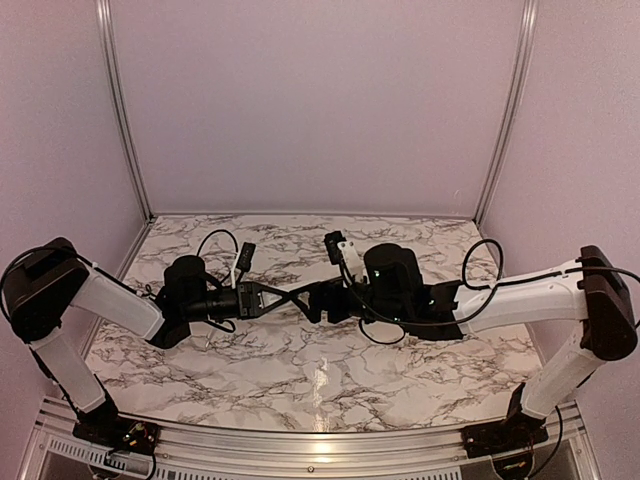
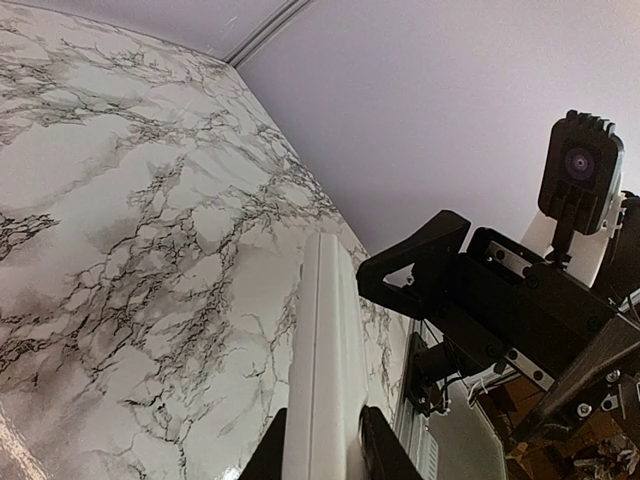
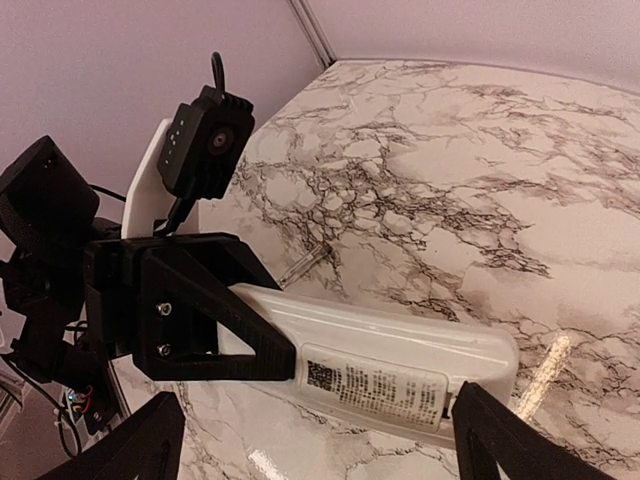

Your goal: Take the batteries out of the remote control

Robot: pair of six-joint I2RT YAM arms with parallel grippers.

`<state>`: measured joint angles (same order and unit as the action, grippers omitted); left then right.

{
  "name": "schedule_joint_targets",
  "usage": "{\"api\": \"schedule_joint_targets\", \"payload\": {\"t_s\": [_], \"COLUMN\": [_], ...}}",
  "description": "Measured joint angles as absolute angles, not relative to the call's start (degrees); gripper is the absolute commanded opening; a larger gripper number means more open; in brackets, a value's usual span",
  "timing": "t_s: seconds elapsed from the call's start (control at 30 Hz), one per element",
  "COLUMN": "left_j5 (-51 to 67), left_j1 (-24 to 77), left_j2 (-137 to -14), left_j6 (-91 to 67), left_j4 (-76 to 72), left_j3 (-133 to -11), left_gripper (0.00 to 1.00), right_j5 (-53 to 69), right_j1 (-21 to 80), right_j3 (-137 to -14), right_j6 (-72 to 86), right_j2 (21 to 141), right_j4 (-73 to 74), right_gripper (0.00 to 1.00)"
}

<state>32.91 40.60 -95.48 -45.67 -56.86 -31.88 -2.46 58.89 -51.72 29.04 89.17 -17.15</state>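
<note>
The remote control (image 3: 400,365) is a slim white bar held in the air between the two arms. Its face with a printed label shows in the right wrist view. My left gripper (image 2: 322,445) is shut on one end of it, and its black fingers (image 3: 215,320) clamp it in the right wrist view. My right gripper (image 3: 320,450) is open, with one finger near the remote's free end and the other towards the left gripper. In the top view both grippers, left (image 1: 285,300) and right (image 1: 318,300), meet at the table's middle and hide the remote. No batteries are in view.
The marble table (image 1: 300,380) lies under both arms. A thin pale strip (image 3: 303,263) lies on it beyond the remote. The right wrist camera (image 2: 580,170) hangs close to the left gripper. Purple walls and metal posts (image 1: 120,110) close in the back and sides.
</note>
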Motion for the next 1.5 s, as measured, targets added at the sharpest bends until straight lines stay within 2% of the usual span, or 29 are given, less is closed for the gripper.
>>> {"api": "schedule_joint_targets", "payload": {"t_s": [0.63,1.23,1.5], "left_j5": [31.0,28.6,27.8], "left_j1": [40.6,42.2,42.8], "left_j2": [-94.6,-91.6,-91.1], "left_j6": [-45.6,-41.6,-40.2], "left_j4": [-56.5,-51.4,-50.7], "left_j3": [-31.4,-31.4,-31.4], "left_gripper": [0.00,0.00,0.00], "right_j5": [-1.0,-6.9,-7.1], "right_j1": [57.6,57.3,57.6], "right_j3": [-51.7,-57.7,-56.9], "right_j6": [32.0,32.7,31.4], "right_j2": [90.8,96.2,94.4], "right_j4": [-20.7,-12.7,-12.6], "right_gripper": [0.91,0.91,0.91]}}
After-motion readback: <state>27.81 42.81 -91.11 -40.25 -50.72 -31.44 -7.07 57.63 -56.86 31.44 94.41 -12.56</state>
